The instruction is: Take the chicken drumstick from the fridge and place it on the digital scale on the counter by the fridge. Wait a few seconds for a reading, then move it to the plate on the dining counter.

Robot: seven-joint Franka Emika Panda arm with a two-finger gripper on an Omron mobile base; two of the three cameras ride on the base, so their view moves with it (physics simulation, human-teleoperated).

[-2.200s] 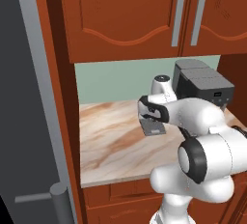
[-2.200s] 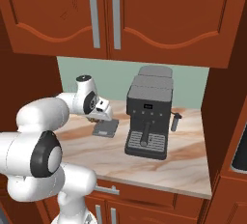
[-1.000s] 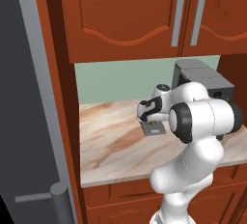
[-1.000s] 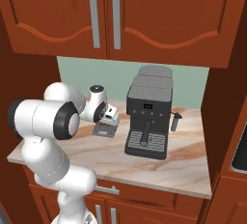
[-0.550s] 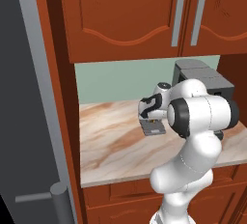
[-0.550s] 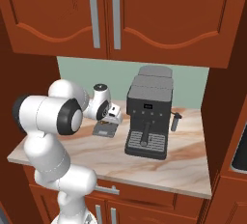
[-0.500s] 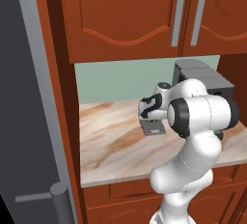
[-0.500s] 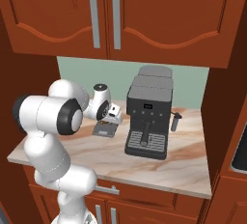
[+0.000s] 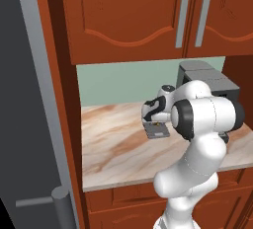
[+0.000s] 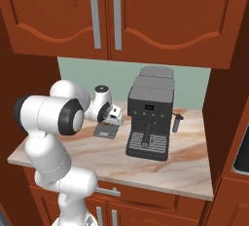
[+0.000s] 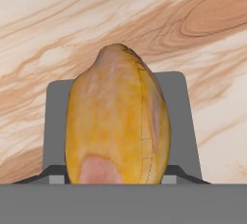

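At the far left of the left base view stands the grey fridge (image 9: 29, 99), its bar handle low at about seven o'clock. To its right the marbled counter (image 9: 113, 144) runs under the red-brown wall cabinets (image 9: 128, 16). My arm rises from five o'clock, folds at a big white elbow, and reaches back toward ten o'clock, so my hand tips downward over the digital scale (image 9: 157, 131). My gripper (image 9: 154, 122) hangs just above that grey slab.

In the right base view the same reach goes from my elbow at nine o'clock toward three o'clock, hand ending over the scale (image 10: 105, 131); the dark coffee machine (image 10: 150, 118) stands beside it at three o'clock.

Through my hand view, the chicken drumstick (image 11: 117, 117) sits clamped between my fingers, golden-orange, its narrow end pointing to twelve o'clock. The grey scale (image 11: 185, 121) lies directly behind it. Whether the meat touches the slab I cannot tell.
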